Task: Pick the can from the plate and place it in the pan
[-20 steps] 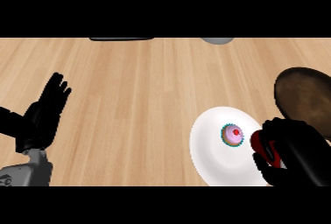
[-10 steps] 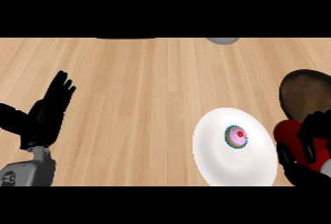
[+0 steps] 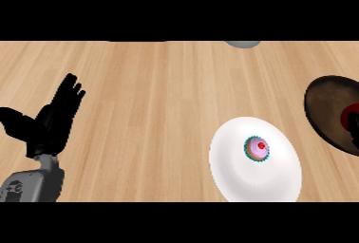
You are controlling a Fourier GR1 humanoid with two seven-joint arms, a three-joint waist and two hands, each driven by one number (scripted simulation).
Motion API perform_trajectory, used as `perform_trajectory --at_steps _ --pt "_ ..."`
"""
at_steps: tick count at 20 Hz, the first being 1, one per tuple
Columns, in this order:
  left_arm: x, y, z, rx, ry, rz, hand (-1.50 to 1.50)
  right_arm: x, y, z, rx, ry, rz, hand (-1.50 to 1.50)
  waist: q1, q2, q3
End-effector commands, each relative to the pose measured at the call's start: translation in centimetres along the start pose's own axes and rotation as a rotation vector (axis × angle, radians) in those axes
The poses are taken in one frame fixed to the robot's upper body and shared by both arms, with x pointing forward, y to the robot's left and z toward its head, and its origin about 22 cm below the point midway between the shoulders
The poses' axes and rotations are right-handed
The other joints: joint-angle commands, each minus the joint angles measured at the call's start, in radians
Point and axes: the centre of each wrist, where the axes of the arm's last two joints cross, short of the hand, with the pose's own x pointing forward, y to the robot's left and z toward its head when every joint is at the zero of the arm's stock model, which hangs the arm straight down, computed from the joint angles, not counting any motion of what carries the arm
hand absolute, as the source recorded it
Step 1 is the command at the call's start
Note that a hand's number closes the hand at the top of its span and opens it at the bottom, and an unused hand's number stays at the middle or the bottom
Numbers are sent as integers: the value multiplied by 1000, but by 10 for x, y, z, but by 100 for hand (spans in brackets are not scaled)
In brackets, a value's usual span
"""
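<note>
Mostly gone from sight now is the right hand, which half a second ago was showing at the right edge with the red can in its fingers; whether it is gripping anything now I cannot tell, since only its fingertips are showing, at the red can. A patch of red, likely the can (image 3: 350,119), is showing inside the pan (image 3: 329,111) at the right edge, against the dark inner wall, so the can is off the plate (image 3: 235,175) and, as far as I can judge, already in the pan. Whether it is standing or lying I cannot tell, since the edge is cutting it off.

Left hand (image 3: 52,118) is resting at the left side, fingers straight and spread, holding nothing, much as earlier. On the plate a small pink cupcake (image 3: 257,148) is sitting near the middle, as before. Both plate and pan are lying on the wooden worktop (image 3: 154,95), near each other but apart. What seems left is only the letting go and pulling clear, if that is not already done.
</note>
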Motion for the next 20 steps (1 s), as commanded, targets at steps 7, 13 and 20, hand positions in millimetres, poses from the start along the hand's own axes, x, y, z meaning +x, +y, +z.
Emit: perform_trajectory --at_steps 7,13,20 --pt "10 -24 -5 -20 -6 10 0 -106 34 -50 -54 88 -90 150 8 3 1" --pt "10 -13 -2 -36 -6 16 0 -164 64 -62 2 31 -96 150 17 4 1" --pt "0 -4 20 -37 15 -2 0 -182 119 -75 43 18 -122 150 40 8 2"
